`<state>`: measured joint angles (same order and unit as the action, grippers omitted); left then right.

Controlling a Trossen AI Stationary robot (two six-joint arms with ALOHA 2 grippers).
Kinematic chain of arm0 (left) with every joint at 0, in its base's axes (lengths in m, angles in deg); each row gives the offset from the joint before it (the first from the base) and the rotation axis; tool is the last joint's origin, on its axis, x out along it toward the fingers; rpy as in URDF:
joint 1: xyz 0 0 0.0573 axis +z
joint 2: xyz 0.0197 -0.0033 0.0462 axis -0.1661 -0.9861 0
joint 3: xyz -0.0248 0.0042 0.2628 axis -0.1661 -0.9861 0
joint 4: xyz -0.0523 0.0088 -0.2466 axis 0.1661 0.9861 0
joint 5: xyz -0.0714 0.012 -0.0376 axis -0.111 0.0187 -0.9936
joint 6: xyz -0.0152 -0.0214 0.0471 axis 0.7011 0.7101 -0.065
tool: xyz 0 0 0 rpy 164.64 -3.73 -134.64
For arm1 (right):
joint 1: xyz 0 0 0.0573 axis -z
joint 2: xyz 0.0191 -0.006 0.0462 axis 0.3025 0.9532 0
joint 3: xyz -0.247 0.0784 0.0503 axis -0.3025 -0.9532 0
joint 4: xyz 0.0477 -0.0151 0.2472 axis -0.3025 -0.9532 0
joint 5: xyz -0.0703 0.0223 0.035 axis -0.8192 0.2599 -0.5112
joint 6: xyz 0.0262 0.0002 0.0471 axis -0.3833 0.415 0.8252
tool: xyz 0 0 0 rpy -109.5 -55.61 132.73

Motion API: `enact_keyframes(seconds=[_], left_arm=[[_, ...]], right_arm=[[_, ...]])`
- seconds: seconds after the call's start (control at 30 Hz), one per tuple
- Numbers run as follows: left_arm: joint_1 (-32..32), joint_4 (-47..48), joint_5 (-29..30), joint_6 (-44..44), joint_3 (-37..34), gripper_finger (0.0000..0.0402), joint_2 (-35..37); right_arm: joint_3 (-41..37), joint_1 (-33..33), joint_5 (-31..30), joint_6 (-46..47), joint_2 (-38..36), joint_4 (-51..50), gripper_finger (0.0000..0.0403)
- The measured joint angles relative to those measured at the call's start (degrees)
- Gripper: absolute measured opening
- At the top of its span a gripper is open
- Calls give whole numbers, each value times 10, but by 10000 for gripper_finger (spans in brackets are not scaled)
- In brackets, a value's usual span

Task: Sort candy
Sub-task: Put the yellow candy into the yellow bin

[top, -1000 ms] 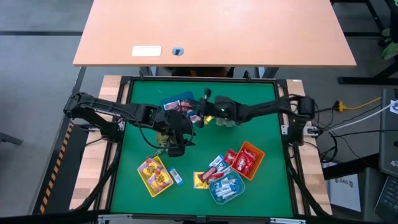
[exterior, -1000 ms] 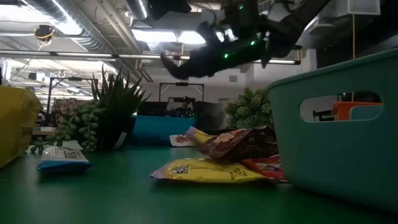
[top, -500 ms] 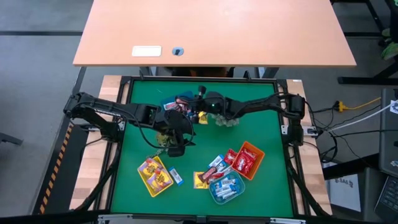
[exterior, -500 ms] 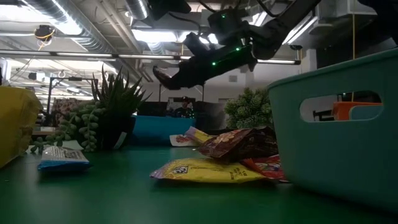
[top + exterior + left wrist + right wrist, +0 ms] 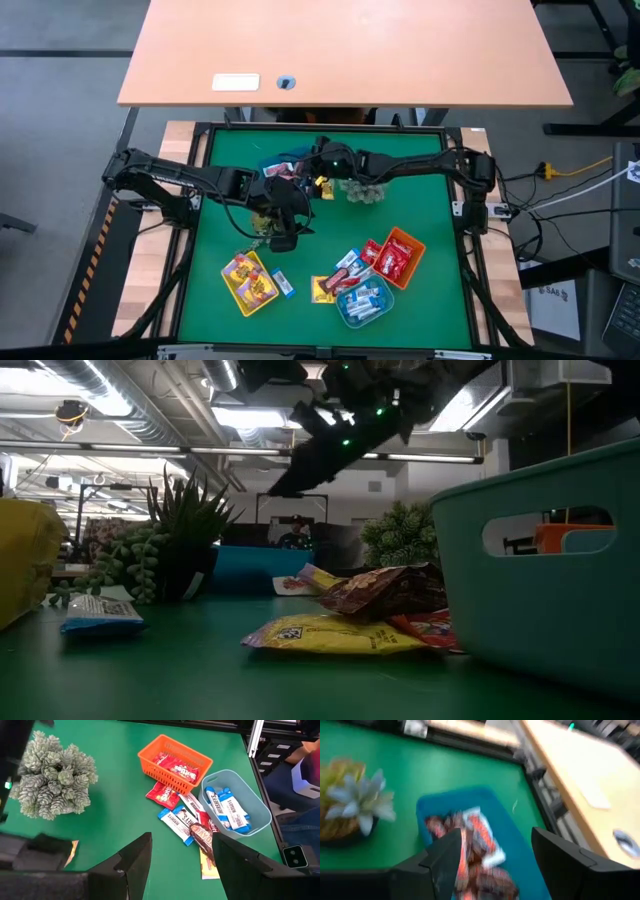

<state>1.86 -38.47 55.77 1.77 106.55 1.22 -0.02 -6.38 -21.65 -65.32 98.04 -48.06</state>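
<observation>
Right wrist view: we see right gripper (image 5: 487,865) jaws apart over blue tray (image 5: 440,805)
Left gripper (image 5: 180,865): apart, empty
Risk: candy (image 5: 477,835) bounces out

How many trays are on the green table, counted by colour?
Yellow tray: 1
Orange tray: 1
Blue tray: 1
Teal tray: 1
Total: 4

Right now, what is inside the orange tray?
The orange tray holds several candies in red wrappers. How many lie underneath I cannot see, since the top ones cover them. One more red candy lies outside, beside the tray.
</observation>
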Motion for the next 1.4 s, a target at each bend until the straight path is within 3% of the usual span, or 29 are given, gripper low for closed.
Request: enact_keyframes(seconds=[0.33, 0.5, 0.63, 0.87, 1.4], left_arm=[[1, -1, 71, -7, 0, 193, 0], [1, -12, 75, -47, 0, 193, -11], [1, -54, 92, -87, 0, 193, -47], [17, -125, 185, -183, 0, 193, -128], [128, -158, 186, -200, 0, 193, -287]], right_arm=[[10, -27, 4, -46, -141, -239, 244], [11, -58, -16, -51, -230, -340, 244], [11, -85, -21, -41, -294, -418, 244], [10, -131, -19, -10, -378, -520, 244], [-7, -135, -11, -17, -396, -570, 244]])
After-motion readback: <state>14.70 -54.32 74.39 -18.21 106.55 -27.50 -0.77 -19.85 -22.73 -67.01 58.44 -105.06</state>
